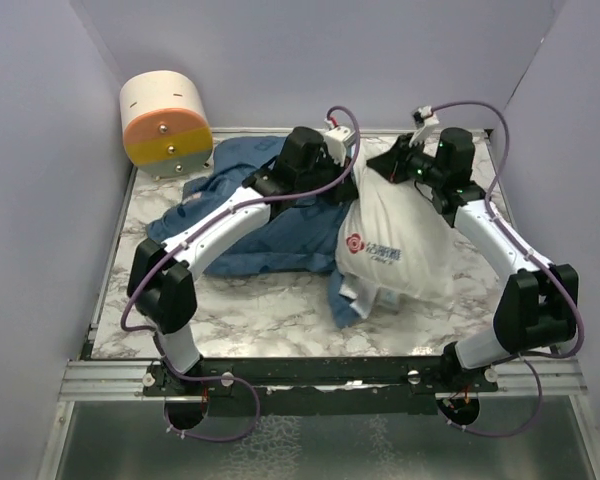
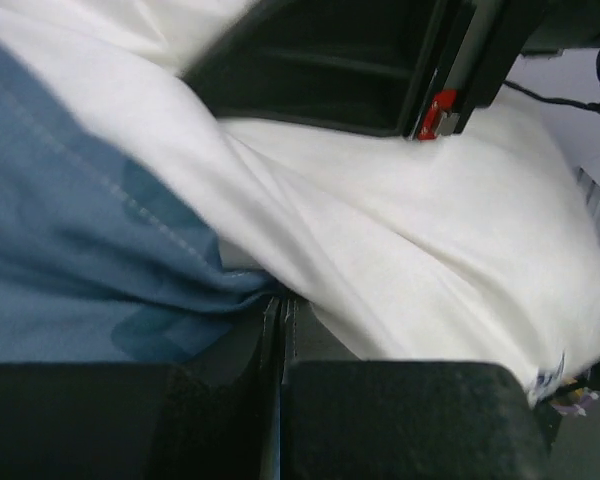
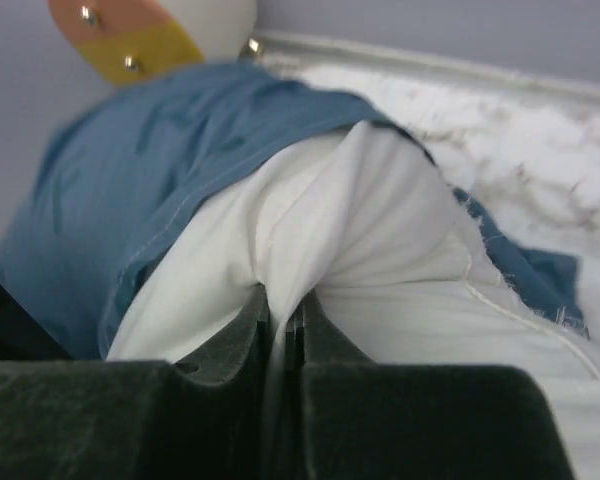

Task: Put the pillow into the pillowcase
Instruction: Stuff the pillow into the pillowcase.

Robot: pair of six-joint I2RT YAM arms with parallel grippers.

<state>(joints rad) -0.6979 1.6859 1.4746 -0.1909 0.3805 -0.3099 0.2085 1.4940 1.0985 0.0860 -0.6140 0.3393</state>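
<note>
- The pillowcase [image 1: 245, 225] is the one container here: a thin, dull blue sack spread in loose folds on the marble table [image 1: 270, 310], starting just beside the drum [image 1: 165, 122] and running from it towards the arm bases.
- Only the end of the pillow [image 1: 400, 245] that faces the drum is under blue cloth. In the right wrist view a stitched blue hem drapes over that end, and the rest of the white bulk lies bare.
- Whether that end is truly inside the sack's mouth or only covered by it cannot be told.
- The pillow lies well apart from the drum, on the far side of the pillowcase from it. It is plump, plain white and creased into a ridge at its end nearest the drum.
- A printed label [image 1: 372, 248], red mark with blue lettering, shows on the pillow's part towards the arm bases.
- The left gripper [image 2: 280, 300] is clenched on the blue hem of the pillowcase, right where it meets the white cloth.
- The right gripper [image 3: 285, 315] is clenched on a pinched fold of the pillow, its fingers tight together.
</note>
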